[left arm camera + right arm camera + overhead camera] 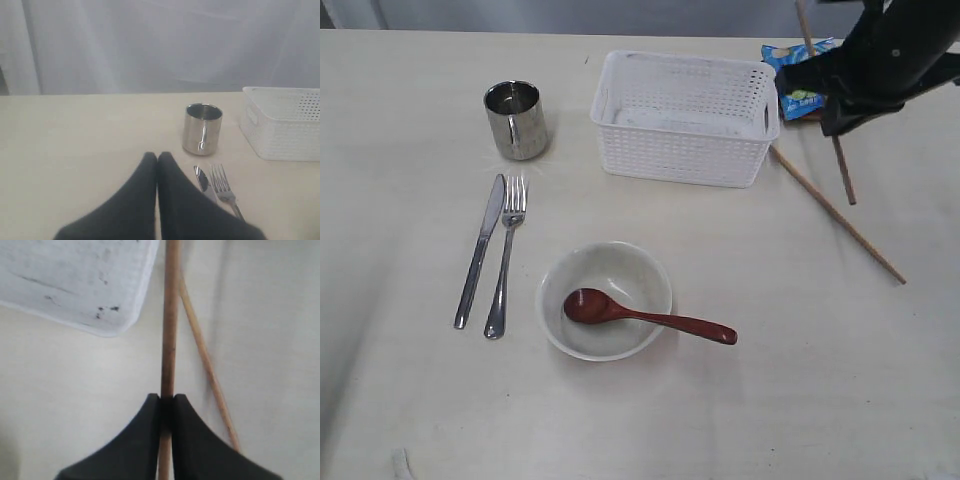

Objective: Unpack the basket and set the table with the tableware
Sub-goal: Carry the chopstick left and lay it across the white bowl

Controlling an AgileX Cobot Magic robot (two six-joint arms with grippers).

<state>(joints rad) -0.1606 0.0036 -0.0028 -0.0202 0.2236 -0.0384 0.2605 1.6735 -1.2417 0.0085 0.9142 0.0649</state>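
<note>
Closest to the bottom edge of the exterior view, the white bowl (605,300) sits on the bench (800,400) just left of centre. The red-brown spoon (650,316) has its scoop inside the bowl, and its handle pokes out over the rim toward the lower right. Left of the bowl, the knife (480,250) and fork (507,255) lie side by side, almost touching, with blade and tines pointing up the frame.

The left wrist view has the left hand (157,159) with its fingers pressed together and nothing between them. It hovers just short of the knife (202,179) and fork (225,190), with the cup (202,129) beyond.

Further up the exterior view, a loose chopstick (835,212) lies flat on the right side, running diagonally from the basket's lower right corner toward the right edge. The steel cup (516,120) stands upright in the upper left, above the cutlery. The white basket (685,120) sits top centre.

In the upper right, the right hand (832,122) is clamped on the other chopstick (842,170), which is held steeply tilted to the right of the loose one. I can't tell if its lower tip touches the bench. The right wrist view confirms it: the right hand (166,399) has both fingers tight on that stick (170,315), the loose chopstick (205,355) lies beside it, and the basket (75,280) is close by. A blue snack bag (798,75) lies farthest back, partly hidden behind the arm.
</note>
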